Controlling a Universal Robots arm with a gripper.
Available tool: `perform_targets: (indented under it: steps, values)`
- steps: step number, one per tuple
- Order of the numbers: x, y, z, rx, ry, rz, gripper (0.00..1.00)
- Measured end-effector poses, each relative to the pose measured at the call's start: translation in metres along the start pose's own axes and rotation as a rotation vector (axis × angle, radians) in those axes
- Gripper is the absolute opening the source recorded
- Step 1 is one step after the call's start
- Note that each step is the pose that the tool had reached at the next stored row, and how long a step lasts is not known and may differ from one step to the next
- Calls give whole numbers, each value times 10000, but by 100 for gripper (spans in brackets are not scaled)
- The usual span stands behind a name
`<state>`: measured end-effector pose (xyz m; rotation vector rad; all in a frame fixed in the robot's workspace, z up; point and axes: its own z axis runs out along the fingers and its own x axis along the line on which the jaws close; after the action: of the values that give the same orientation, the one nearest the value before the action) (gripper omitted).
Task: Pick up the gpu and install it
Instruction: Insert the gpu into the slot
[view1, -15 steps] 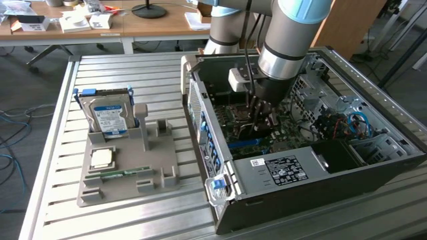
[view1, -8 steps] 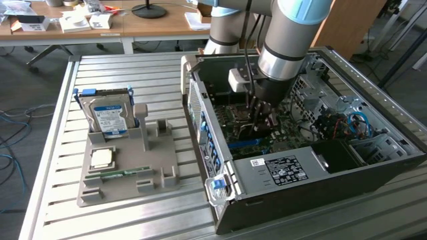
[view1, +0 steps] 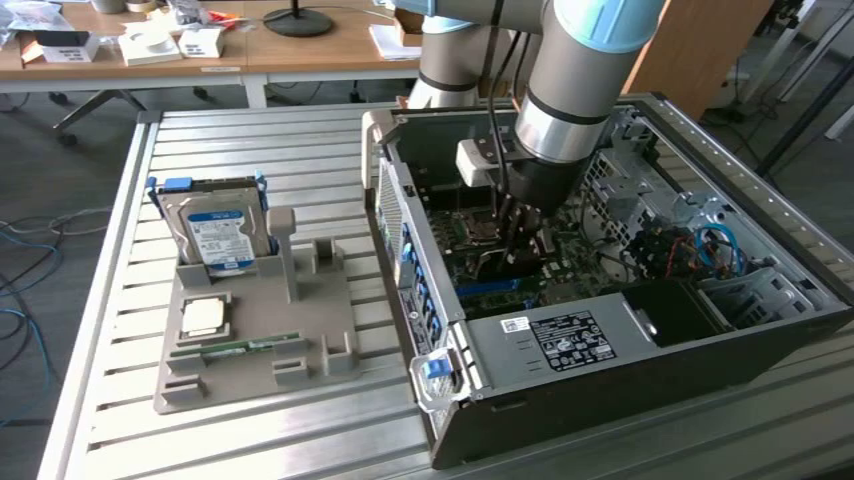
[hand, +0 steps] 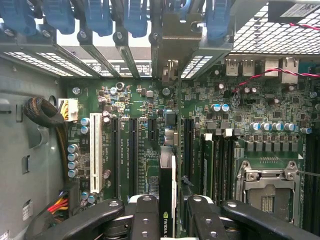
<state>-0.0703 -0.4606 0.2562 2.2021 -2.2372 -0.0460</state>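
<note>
The bench (view1: 267, 440) carries the open computer case (view1: 601, 400) at the exterior view's right, and the arm (view1: 574, 90) reaches down into it from the upper middle of that frame. In the wrist view the motherboard (hand: 145, 107) lies face-on beneath the end effector (hand: 171, 212). Its two fingers (hand: 145, 215) are pinching the gpu (hand: 166, 190), which shows edge-on between them. The card hangs above the board among the long expansion slots (hand: 134, 150) and does not appear seated. The step in hand is judged to be lowering the card into its slot. To do it well, hold the card's edge parallel to the slot and directly over it; which slot it lines up with cannot be told for certain. Keep the card upright, since a tilt would likely jam one end of the connector. Guide the bracket end toward the rear bays by the blue retention clips (hand: 135, 15). Press evenly, without side load, clear of the small capacitors (hand: 73, 160).
</note>
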Motion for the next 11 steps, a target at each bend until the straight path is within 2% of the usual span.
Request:
perform_targets:
  steps: [11]
  values:
    - [0, -1, 23, 1, -1, -1, 27]
